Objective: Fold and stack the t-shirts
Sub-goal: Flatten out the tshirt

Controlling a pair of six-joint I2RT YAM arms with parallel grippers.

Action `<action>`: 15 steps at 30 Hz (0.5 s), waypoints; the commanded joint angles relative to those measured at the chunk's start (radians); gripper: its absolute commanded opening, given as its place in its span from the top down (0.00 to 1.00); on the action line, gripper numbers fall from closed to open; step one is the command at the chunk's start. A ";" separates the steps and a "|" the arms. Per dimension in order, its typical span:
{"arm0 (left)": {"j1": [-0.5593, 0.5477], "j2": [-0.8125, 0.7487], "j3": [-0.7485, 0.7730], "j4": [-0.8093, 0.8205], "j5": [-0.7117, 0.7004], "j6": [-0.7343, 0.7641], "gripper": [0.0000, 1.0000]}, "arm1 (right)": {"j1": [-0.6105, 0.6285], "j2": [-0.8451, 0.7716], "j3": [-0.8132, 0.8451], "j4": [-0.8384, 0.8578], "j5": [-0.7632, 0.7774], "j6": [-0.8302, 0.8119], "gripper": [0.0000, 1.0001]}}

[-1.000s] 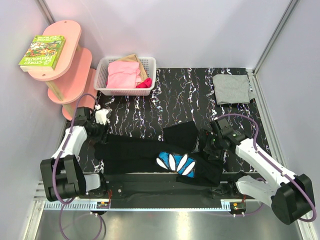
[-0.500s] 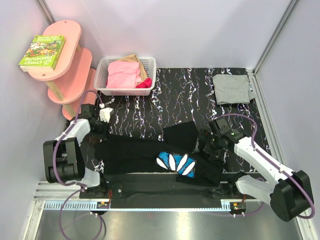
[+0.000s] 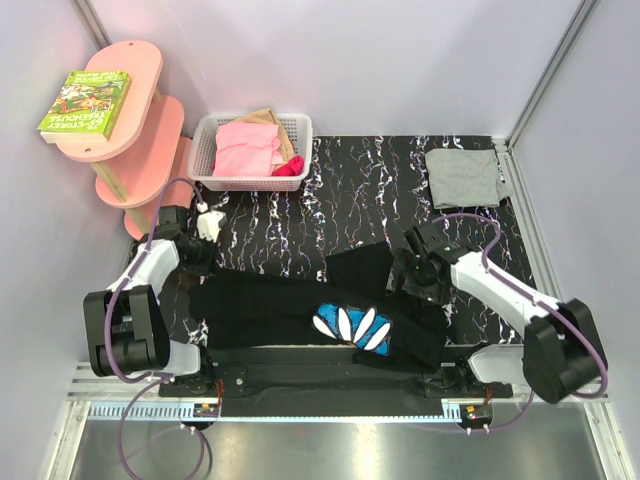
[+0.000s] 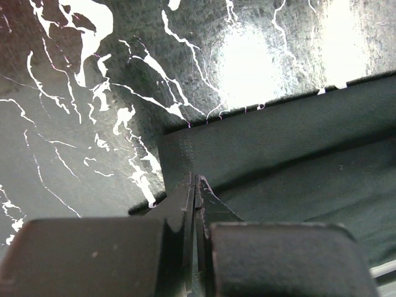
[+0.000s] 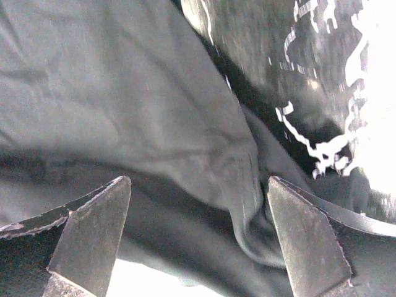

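Observation:
The black t-shirt (image 3: 270, 300) lies crumpled across the near part of the marbled table, its blue-and-white flower print (image 3: 352, 326) facing up. My left gripper (image 3: 197, 260) is at the shirt's left end; in the left wrist view it (image 4: 197, 179) is shut and empty just above the hem corner of the black t-shirt (image 4: 278, 148). My right gripper (image 3: 406, 284) hovers over the shirt's right side. In the right wrist view it (image 5: 199, 180) is open, with a raised fold of black cloth (image 5: 247, 185) between the fingers. The folded light grey t-shirt (image 3: 462, 177) lies at the back right.
A white basket (image 3: 203, 160) with pink clothes (image 3: 245, 150) stands at the back left. Beside it is a pink shelf unit (image 3: 140, 130) with a book (image 3: 85, 103) on top. Walls close in left, right and behind.
My left gripper has closed just above the shirt's left hem corner. The right gripper has shifted a little left and back over the shirt, staying open.

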 commanded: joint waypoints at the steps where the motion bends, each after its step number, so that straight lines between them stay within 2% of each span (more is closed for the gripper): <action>1: -0.004 -0.035 0.019 0.007 0.015 0.024 1.00 | 0.005 0.069 0.040 0.072 0.053 -0.029 0.00; 3: -0.004 -0.042 0.014 0.007 0.013 0.024 1.00 | 0.007 0.067 0.030 0.091 0.041 -0.027 0.00; 6: -0.004 -0.051 0.009 0.008 0.016 0.026 1.00 | 0.007 0.046 -0.004 0.106 0.029 -0.012 0.16; 7: -0.004 -0.052 0.009 0.008 0.016 0.026 1.00 | 0.007 0.038 -0.021 0.108 0.027 -0.007 0.26; 9: -0.004 -0.060 0.008 0.007 0.015 0.026 1.00 | 0.005 0.023 -0.032 0.112 0.020 0.000 0.39; 10: -0.004 -0.063 0.008 0.007 0.015 0.026 1.00 | 0.007 0.017 -0.036 0.112 0.017 0.009 0.51; 11: -0.004 -0.063 0.005 0.007 0.015 0.026 1.00 | 0.007 0.014 -0.038 0.112 0.017 0.013 0.78; 12: -0.004 -0.063 0.003 0.007 0.011 0.027 1.00 | 0.005 0.005 -0.038 0.111 0.015 0.016 0.91; 13: -0.004 -0.065 0.003 0.005 0.008 0.029 1.00 | 0.005 0.002 -0.035 0.112 0.015 0.017 0.99; 15: -0.004 -0.068 -0.001 0.007 0.002 0.027 1.00 | 0.007 -0.006 -0.029 0.106 0.014 0.019 1.00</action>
